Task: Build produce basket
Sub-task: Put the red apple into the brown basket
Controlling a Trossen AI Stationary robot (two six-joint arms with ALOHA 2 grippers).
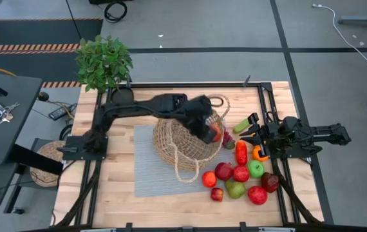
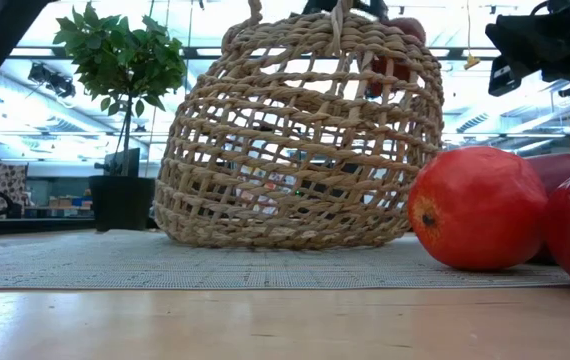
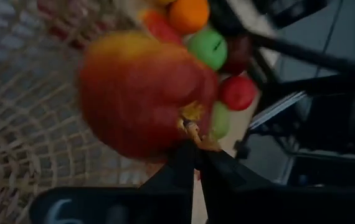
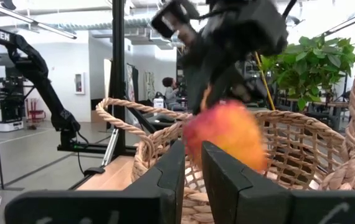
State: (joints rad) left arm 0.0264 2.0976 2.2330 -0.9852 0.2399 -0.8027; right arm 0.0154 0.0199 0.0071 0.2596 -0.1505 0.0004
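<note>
The tan wicker basket [image 1: 183, 145] [image 2: 300, 140] sits tipped on a grey mat [image 1: 148, 174], its mouth turned up and toward the table's right. My left gripper [image 1: 210, 132] [image 3: 196, 146] reaches across the basket to its right rim, shut on a red-yellow apple [image 1: 217, 134] [image 4: 227, 134]. The remaining produce [image 1: 241, 174] lies in a heap on the table right of the basket: red and green apples, an orange, a red pepper, a cucumber [image 1: 241, 125]. My right gripper [image 1: 253, 129] [image 4: 193, 152] hovers beside the cucumber, shut and empty, facing the basket's mouth. My left gripper pinches the apple's stem [image 3: 192, 127] between its two fingertips, coming from above. The apple [image 3: 143, 93] hangs below the fingers, lifted clear, at the basket's right rim.
A potted green plant [image 1: 104, 61] stands at the table's far left corner. A large red apple [image 2: 475, 208] lies close to the low camera. One basket handle [image 1: 183, 174] lies on the mat toward the near edge. Bare wood shows along the near edge.
</note>
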